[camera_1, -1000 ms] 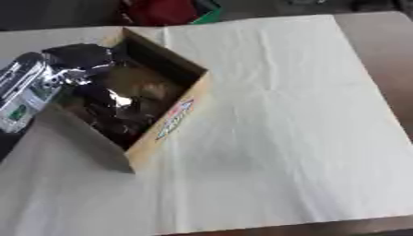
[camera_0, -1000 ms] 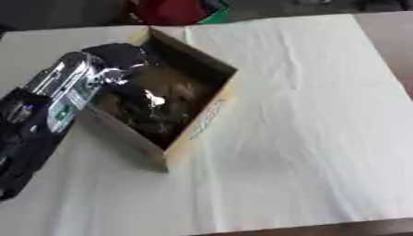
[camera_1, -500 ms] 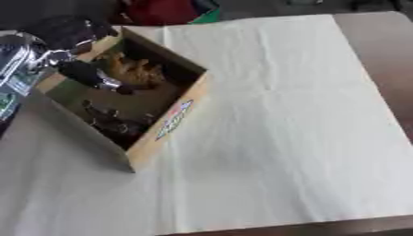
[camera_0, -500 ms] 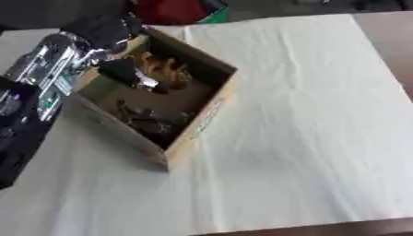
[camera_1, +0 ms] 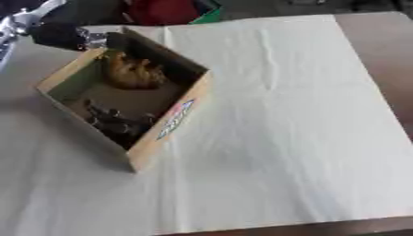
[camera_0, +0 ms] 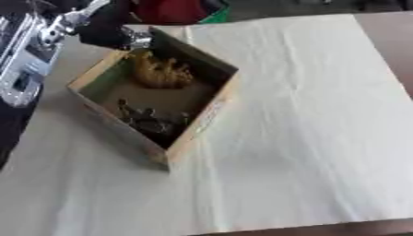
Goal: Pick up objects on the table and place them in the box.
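Note:
An open cardboard box (camera_0: 206,115) stands askew on the white cloth, left of the middle. In its far part lies a yellow-brown thing (camera_0: 161,71), and several small dark things (camera_0: 150,122) are heaped in its near corner. My left hand (camera_0: 105,30), a blurred black shape with silver parts, hovers over the box's far left corner, outside the opening and holding nothing that I can see. Its silver and black forearm (camera_0: 28,50) runs down the left edge. My right hand shows in neither view.
The white cloth (camera_0: 306,115) covers the table to the right of and in front of the box. Brown table edge (camera_0: 397,41) shows at the right. A red thing (camera_0: 169,9) and a green one (camera_0: 212,15) lie beyond the far edge.
My left hand has drawn up and back out of the box to its far left corner. The yellow-brown thing, hidden under the hand before, now lies uncovered inside.

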Robot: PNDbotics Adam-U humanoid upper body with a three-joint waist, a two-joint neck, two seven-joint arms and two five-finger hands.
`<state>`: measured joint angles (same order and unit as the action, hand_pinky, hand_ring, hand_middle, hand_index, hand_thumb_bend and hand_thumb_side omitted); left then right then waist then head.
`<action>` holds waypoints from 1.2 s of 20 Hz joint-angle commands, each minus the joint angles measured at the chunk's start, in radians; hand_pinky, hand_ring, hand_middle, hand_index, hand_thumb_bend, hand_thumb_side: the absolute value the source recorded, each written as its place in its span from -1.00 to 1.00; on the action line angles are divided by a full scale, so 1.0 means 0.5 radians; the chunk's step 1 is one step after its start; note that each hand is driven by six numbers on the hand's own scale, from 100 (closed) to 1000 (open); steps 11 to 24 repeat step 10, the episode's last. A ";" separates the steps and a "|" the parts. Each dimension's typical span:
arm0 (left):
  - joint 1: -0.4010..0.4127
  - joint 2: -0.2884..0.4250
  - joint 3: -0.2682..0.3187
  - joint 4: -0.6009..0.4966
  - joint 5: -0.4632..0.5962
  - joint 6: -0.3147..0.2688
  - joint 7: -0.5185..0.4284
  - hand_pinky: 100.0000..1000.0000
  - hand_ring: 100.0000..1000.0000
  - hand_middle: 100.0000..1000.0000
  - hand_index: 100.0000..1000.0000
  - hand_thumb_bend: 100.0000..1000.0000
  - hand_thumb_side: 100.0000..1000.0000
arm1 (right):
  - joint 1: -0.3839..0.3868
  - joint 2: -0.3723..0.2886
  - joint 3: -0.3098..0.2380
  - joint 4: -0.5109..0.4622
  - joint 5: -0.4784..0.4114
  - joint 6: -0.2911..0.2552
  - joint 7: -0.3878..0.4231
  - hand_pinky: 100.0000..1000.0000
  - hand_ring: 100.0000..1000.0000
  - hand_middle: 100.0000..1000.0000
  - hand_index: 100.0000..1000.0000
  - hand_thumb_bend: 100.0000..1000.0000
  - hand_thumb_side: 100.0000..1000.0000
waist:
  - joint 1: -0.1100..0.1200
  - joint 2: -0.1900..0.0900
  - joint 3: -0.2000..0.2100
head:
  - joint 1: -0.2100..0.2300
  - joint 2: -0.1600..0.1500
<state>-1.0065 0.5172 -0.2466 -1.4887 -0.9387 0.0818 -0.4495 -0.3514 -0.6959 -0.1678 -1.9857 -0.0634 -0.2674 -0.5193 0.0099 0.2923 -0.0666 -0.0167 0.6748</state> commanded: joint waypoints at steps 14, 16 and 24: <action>0.313 0.114 0.517 -0.531 0.314 0.252 0.296 0.13 0.38 0.44 0.68 -0.93 0.68 | -0.034 -0.072 -0.005 -0.029 -0.055 -0.218 0.034 0.42 0.99 0.56 0.78 -1.00 1.00 | -0.022 -0.116 0.187 | -0.060 0.126; 0.313 0.114 0.517 -0.531 0.314 0.252 0.296 0.13 0.38 0.44 0.68 -0.93 0.68 | -0.034 -0.072 -0.005 -0.029 -0.055 -0.218 0.034 0.42 0.99 0.56 0.78 -1.00 1.00 | -0.022 -0.116 0.187 | -0.060 0.126; 0.313 0.114 0.517 -0.531 0.314 0.252 0.296 0.13 0.38 0.44 0.68 -0.93 0.68 | -0.034 -0.072 -0.005 -0.029 -0.055 -0.218 0.034 0.42 0.99 0.56 0.78 -1.00 1.00 | -0.022 -0.116 0.187 | -0.060 0.126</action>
